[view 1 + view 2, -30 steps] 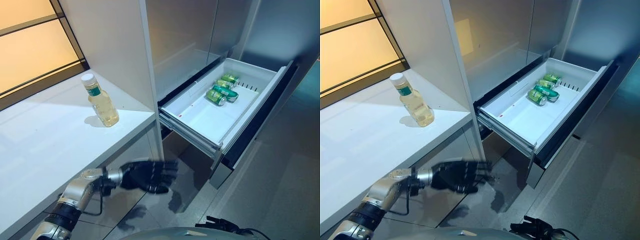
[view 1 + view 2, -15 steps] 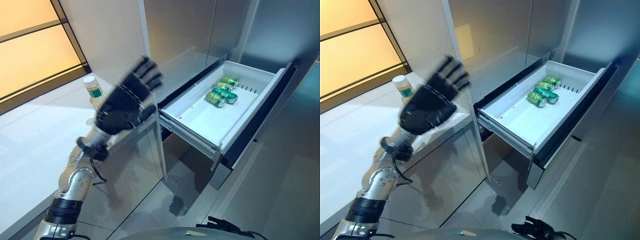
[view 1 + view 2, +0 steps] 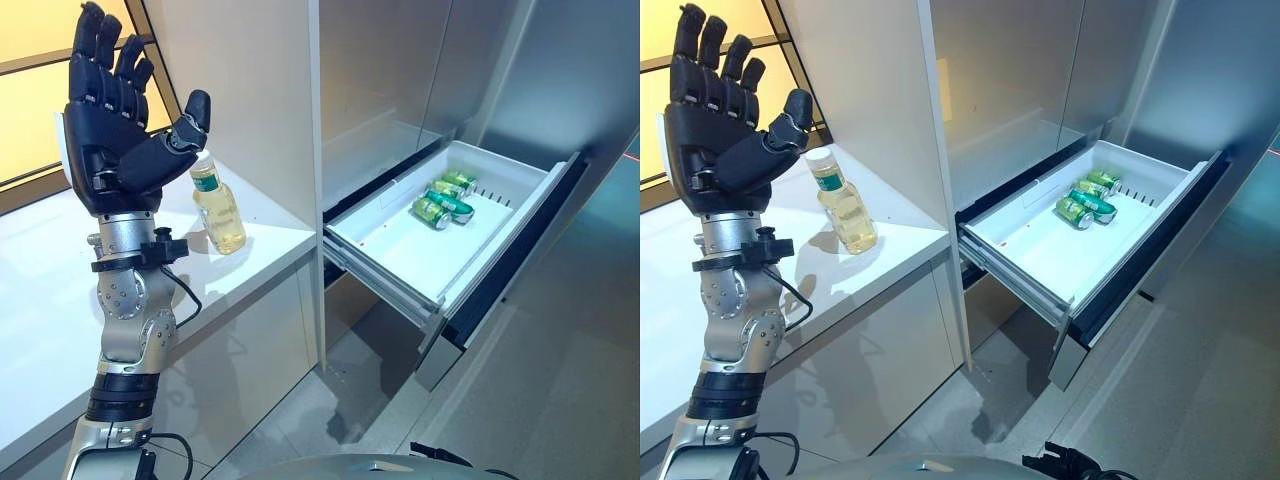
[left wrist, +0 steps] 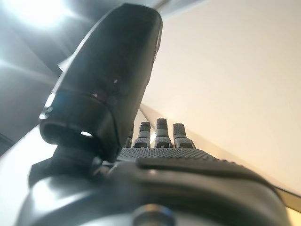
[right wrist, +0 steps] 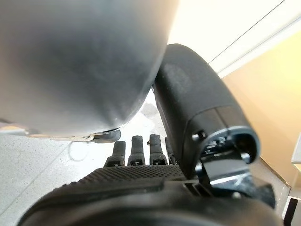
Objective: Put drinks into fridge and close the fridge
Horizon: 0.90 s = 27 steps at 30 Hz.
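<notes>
Left robot hand [image 3: 108, 150] now high beside the bottle [image 3: 218, 203] (fingers spread wide, empty), no longer low.

The white table [image 3: 250, 255] carries one bottle [image 3: 219, 212], standing upright near the table's front edge, close to the tall panel beside the fridge. The bottle holds pale yellow liquid and has a white cap. The open fridge drawer [image 3: 395, 245] is white inside and carries four green cans [image 3: 442, 197], lying on their sides together at its far end.
</notes>
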Available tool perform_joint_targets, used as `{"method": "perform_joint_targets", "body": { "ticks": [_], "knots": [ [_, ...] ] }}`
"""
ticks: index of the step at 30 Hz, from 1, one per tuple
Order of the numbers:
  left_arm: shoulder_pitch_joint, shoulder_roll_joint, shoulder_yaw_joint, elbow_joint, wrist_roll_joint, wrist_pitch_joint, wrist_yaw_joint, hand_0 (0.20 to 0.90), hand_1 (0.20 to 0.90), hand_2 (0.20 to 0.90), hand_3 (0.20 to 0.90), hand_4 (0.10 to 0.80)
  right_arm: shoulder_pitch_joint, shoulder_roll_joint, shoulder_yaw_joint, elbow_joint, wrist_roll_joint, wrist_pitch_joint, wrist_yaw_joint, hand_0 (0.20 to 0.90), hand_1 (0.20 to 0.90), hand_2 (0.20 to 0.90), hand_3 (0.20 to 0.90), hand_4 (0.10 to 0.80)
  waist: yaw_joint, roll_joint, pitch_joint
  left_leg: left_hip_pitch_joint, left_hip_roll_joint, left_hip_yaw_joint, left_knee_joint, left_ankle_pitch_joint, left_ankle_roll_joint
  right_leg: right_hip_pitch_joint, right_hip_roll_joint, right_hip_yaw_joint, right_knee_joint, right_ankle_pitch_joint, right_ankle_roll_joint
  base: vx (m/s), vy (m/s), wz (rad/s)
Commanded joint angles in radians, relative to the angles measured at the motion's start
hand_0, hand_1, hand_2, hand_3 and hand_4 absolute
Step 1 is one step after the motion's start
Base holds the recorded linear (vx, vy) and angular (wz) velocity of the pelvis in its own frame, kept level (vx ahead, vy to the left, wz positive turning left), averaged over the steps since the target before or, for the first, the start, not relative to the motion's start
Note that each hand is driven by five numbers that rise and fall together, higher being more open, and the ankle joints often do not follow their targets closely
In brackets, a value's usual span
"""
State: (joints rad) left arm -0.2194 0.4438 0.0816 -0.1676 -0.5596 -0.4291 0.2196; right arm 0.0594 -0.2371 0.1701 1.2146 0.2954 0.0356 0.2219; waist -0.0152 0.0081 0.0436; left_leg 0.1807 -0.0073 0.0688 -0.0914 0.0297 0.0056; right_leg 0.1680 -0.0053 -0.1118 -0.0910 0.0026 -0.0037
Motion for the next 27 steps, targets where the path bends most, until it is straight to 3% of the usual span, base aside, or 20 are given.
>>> {"method": "perform_joint_targets", "body": {
  "ticks": [1,10,27],
  "knots": [
    [-0.181,0.021,0.004,0.036,0.046,-0.004,0.06,0.9,0.9,0.9,0.9,0.8,-0.005,0.037,0.052,0.023,0.007,0.014,0.009,0.9,0.9,0.9,0.9,0.8,-0.023,-0.003,-0.006,0.012,-0.014,0.011,0.004,-0.099,0.028,-0.023,-0.019,-0.029,0.102,-0.078,0.048,0.0,0.0,0.0],
    [-0.197,0.052,-0.011,0.145,0.142,0.065,0.117,0.9,0.9,0.9,0.9,0.8,-0.003,0.029,0.043,0.014,-0.006,0.024,0.016,0.9,0.9,0.9,0.9,0.8,-0.032,-0.008,-0.003,0.017,-0.012,0.028,0.004,-0.1,0.026,-0.021,-0.02,-0.024,0.108,-0.079,0.054,0.0,0.0,0.0],
    [-0.157,0.077,-0.066,0.266,0.305,0.111,0.105,0.9,0.9,0.9,0.9,0.8,-0.003,0.02,0.027,0.001,-0.029,0.042,0.027,0.9,0.9,0.9,0.9,0.8,-0.033,-0.005,0.009,0.022,-0.015,0.038,0.01,-0.102,0.028,-0.02,-0.021,-0.023,0.118,-0.082,0.058,0.001,0.0,0.0]
  ]
}}
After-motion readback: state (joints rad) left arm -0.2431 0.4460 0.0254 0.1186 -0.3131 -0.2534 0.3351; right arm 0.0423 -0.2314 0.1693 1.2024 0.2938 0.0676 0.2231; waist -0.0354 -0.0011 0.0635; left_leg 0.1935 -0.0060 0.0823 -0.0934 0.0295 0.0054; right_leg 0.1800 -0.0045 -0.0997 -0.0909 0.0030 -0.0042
